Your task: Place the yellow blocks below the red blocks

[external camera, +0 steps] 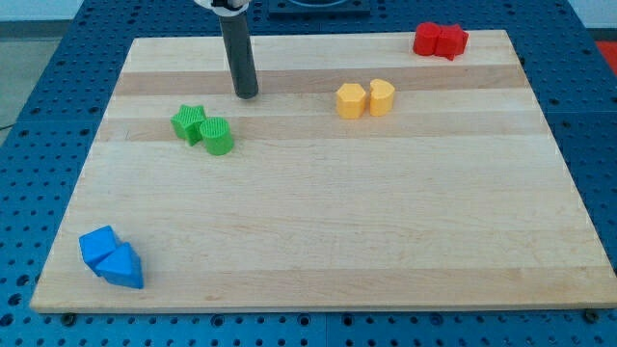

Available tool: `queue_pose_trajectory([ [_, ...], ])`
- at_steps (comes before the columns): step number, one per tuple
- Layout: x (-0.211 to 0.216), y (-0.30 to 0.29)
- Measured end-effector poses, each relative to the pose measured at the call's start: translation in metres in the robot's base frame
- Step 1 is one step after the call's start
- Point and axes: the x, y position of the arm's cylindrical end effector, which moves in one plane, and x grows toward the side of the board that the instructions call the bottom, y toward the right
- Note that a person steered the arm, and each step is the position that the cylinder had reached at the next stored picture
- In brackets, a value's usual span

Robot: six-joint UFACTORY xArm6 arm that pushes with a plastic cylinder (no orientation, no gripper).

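Two yellow blocks sit side by side in the upper middle of the board: a hexagonal one [350, 100] and a rounded one [382, 97] touching on its right. Two red blocks [441, 40] sit together at the board's top right corner, their shapes hard to make out. My tip [247, 94] rests on the board at the upper left, well to the left of the yellow blocks and just above and right of the green blocks. It touches no block.
A green star block [189, 122] and a green cylinder [218, 137] touch each other at the left. Two blue blocks [112, 258] sit at the bottom left corner. The wooden board [318, 241] lies on a blue perforated table.
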Motion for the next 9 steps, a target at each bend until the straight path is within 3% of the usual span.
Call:
queue_pose_trajectory([
  [1,0.007,0.012],
  [6,0.013,0.178],
  [7,0.016,0.191],
  [8,0.007,0.149],
  [9,0.025,0.123],
])
